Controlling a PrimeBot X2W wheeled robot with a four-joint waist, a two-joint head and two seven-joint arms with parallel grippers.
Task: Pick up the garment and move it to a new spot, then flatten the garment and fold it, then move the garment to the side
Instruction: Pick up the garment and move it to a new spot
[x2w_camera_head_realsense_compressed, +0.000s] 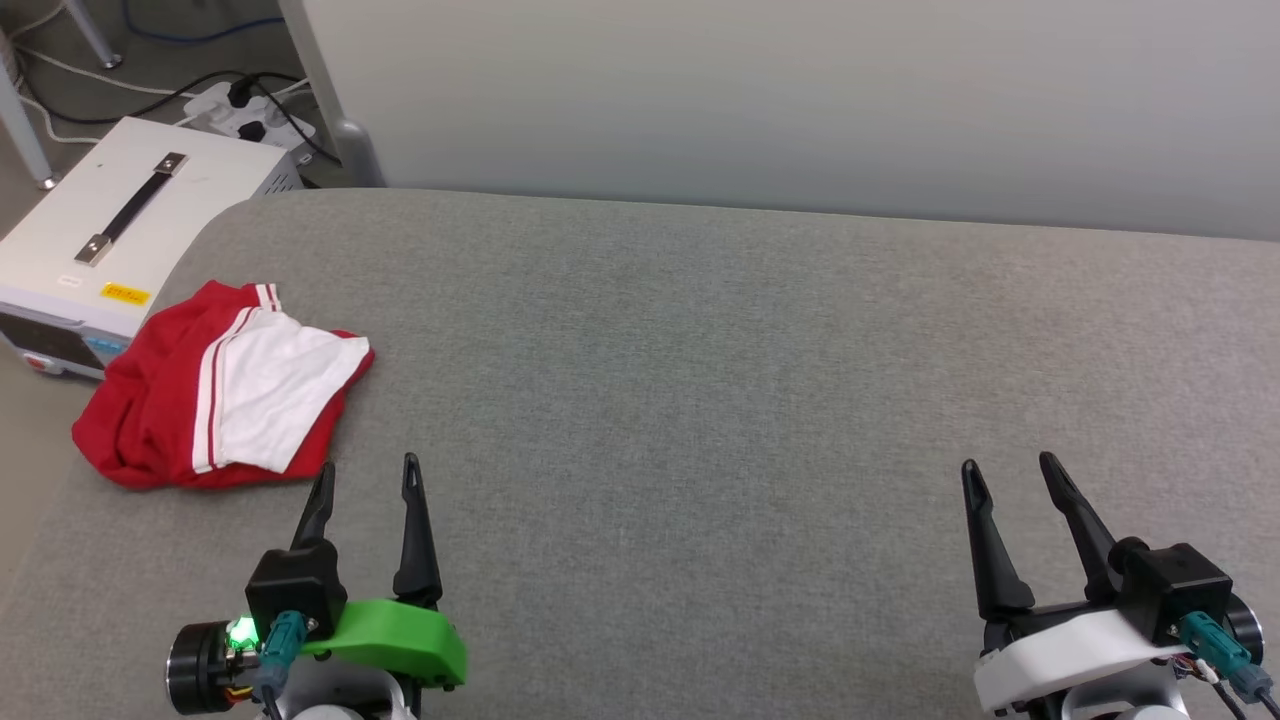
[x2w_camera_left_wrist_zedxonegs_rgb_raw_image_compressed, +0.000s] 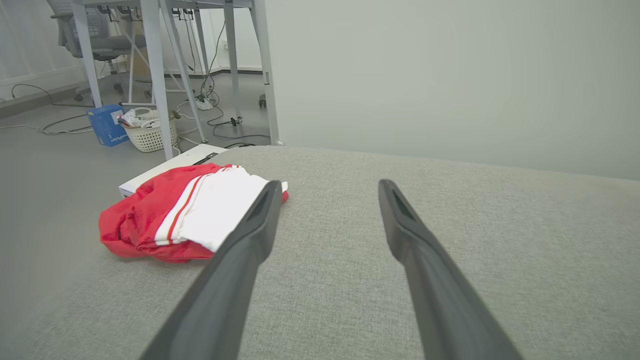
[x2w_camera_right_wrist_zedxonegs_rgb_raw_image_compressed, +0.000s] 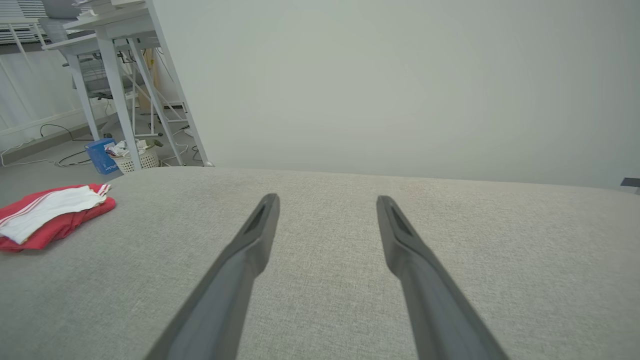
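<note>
Left of the dark left claw (x2w_camera_head_realsense_compressed: 368, 468), the garment (x2w_camera_head_realsense_compressed: 225, 390) is red, white-sleeved, stripe-trimmed; the bench (x2w_camera_head_realsense_compressed: 700, 400) seems woven grey.

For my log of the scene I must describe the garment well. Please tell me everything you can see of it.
The garment is a red T-shirt of soft fabric with a white sleeve on top, edged by red-and-white stripe trim. It lies in a loose, wrinkled bundle, not spread flat, near the left edge of the grey cloth-covered surface, on which it rests. The open left gripper is close by, but its fingers are not around the garment.
</note>
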